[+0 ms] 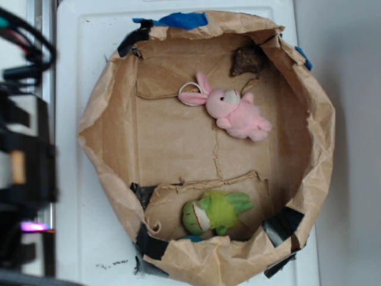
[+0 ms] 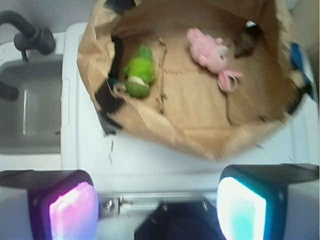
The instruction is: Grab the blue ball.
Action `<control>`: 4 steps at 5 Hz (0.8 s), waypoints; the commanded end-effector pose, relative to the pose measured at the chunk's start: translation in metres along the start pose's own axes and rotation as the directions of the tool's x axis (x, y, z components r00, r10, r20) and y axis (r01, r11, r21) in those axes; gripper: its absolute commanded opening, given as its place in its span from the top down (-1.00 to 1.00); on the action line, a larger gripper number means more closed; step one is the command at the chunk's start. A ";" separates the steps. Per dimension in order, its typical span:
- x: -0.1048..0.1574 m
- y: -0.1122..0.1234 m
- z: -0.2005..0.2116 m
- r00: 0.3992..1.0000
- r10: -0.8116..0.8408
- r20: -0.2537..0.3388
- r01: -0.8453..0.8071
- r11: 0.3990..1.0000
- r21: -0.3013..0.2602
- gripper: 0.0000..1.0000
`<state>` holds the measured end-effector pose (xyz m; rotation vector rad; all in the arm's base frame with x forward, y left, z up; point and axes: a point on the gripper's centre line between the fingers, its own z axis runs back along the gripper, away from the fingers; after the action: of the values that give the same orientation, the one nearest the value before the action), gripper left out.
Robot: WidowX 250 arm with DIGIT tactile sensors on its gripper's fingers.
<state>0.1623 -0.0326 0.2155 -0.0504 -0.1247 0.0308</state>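
Note:
Only a thin blue sliver (image 1: 191, 238), which looks like the blue ball, peeks out under the green plush toy (image 1: 215, 213) at the near wall of the paper-lined box (image 1: 104, 113); most of it is hidden. The wrist view shows no ball, just the green toy (image 2: 138, 75). My gripper (image 2: 157, 212) is open over the white surface outside the box, its pink-lit pad (image 2: 72, 215) and teal-lit pad (image 2: 242, 210) wide apart with nothing between them. In the exterior view the gripper (image 1: 18, 128) is a dark blur at the left edge.
A pink plush bunny (image 1: 235, 110) lies at the back right of the box, near a dark brown lump (image 1: 247, 61). Blue tape (image 1: 181, 19) and black tape (image 1: 283, 223) patch the crumpled rim. A grey sink (image 2: 30, 110) with a black tap sits beside the box.

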 end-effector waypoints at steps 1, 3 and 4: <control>0.055 0.018 -0.006 0.995 0.100 0.026 -0.097 0.992 -0.079 -1.00; 0.087 0.036 -0.001 0.872 0.489 -0.020 -0.489 0.868 -0.088 -1.00; 0.087 0.036 -0.001 0.872 0.489 -0.020 -0.489 0.868 -0.088 -1.00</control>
<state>0.2453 -0.0024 0.2097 -0.1627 -0.0583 0.5182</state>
